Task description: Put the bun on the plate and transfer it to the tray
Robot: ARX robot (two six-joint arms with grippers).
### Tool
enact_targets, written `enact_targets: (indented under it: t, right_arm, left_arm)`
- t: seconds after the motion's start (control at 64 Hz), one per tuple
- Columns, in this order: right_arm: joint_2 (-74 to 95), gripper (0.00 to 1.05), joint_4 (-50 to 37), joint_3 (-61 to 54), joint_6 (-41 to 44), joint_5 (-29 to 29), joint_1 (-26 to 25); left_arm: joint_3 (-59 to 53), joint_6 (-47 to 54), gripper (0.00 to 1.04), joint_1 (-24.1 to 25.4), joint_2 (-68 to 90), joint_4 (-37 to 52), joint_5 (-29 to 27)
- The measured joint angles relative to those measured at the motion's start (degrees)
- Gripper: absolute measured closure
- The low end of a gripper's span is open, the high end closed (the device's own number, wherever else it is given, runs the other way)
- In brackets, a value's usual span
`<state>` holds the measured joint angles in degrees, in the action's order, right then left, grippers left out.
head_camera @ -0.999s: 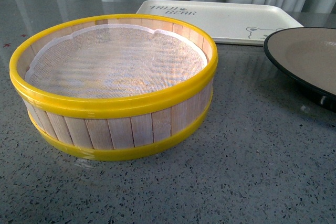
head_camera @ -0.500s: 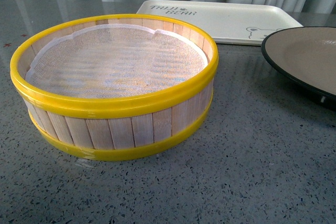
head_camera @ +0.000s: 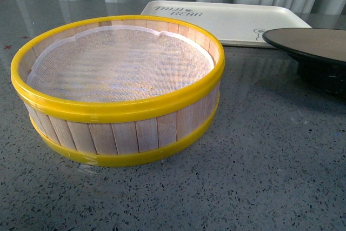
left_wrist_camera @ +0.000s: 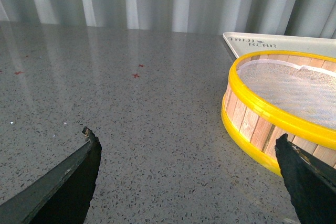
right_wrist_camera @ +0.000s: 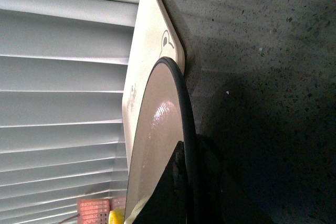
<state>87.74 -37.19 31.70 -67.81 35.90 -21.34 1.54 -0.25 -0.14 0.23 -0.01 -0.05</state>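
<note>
**Plate gripped by the rim, part of the bun to be seen**

Near the steamer basket [head_camera: 124, 133], the left claw [left_wrist_camera: 184, 136] hangs over bare tabletop [head_camera: 259, 177]. Its jaws are spread wide with nothing between them, so I'd say it is parked out of the way. The basket holds only its white mesh liner [head_camera: 119, 63]. The bun shows in only one of the views, not in the basket but as a pale edge on what I can see of the plate.

Behind the basket and a little to its right lies the tray [head_camera: 227, 20], flat and unloaded. To the right of the basket, in front of the tray's near corner, the plate [head_camera: 308, 39] sits almost edge-on and tilted. The right claw [right_wrist_camera: 189, 182] is pinched onto its black rim, one finger over the beige inside. That looks like a carrying grip for the move to the tray. I cannot tell whether the plate's foot is clear of the tabletop.
</note>
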Motion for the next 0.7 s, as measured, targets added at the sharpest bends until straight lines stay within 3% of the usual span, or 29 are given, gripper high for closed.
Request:
enact_targets:
  t: [0.453,0.703]
  right_arm:
    - [-2.4,1.02,-8.17,-3.74,-1.2,-1.25,1.18]
    - [-1.6,1.02,-8.85,0.66,-1.95,-4.24,4.42]
  left_arm:
    - [0.0,0.0,0.07,0.0,0.0,0.0,0.0]
    - [0.02,0.0,0.07,0.0,0.0,0.0,0.0]
